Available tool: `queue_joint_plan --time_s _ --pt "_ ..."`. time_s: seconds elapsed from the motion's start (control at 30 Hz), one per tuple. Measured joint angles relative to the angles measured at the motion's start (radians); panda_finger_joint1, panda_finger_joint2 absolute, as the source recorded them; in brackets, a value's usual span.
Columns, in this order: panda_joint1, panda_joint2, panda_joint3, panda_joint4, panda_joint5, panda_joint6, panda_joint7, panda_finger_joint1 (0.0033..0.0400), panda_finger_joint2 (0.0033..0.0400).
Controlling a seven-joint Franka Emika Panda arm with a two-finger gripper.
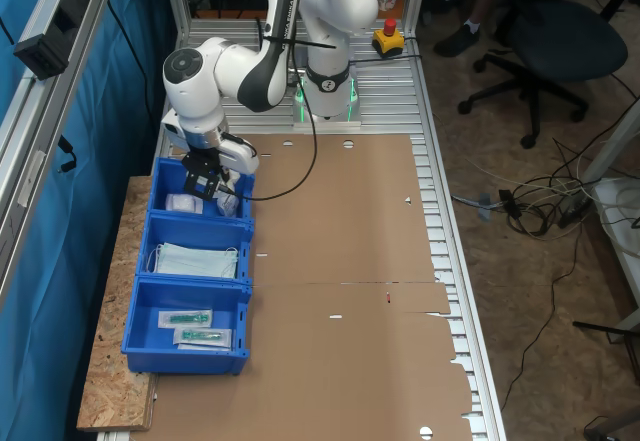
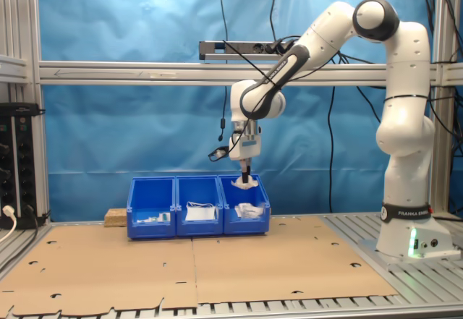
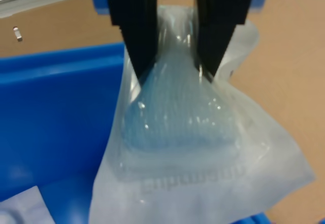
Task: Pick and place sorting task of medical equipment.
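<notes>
Claw (image 3: 175,69) clamped on white packet (image 3: 203,153), pinching its upper edge; packet hangs crumpled below the fingers (image 3: 133,26). Directly beneath: end blue bin (image 1: 165,176), another white packet (image 1: 185,202) lying inside.

We note the white packet (image 3: 198,153), semi-translucent and puffy, pinched at its upper edge between the black jaws and crumpled there. We see it hanging (image 2: 244,183) just above the blue bin (image 2: 246,207), where another white packet (image 1: 185,203) lies.
</notes>
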Motion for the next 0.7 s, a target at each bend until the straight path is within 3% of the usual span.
queue_joint_plan --time_s 0.7 --pt "-0.007 0.011 -0.041 0.0 0.0 0.088 0.0 0.0051 0.0051"
